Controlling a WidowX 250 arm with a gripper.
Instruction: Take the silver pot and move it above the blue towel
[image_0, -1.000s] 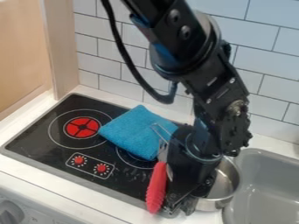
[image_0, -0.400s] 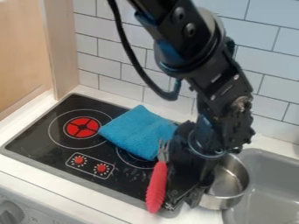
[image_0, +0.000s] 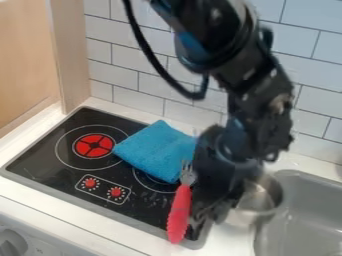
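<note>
One silver pot (image_0: 259, 202), near the tabletop's (image_0: 230, 244) front edge; my tool (image_0: 218, 214), grip: I cannot tell; raise level, clearing fork (image_0: 179, 212), towards towel (image_0: 155, 150).

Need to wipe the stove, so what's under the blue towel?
The blue towel lies on the black stove top, over part of a burner whose ring curves out past the towel's near edge. The rest of what is beneath is covered and cannot be seen.

White tiled wall (image_0: 120, 62) beside a pale wooden panel (image_0: 69, 50).
</note>
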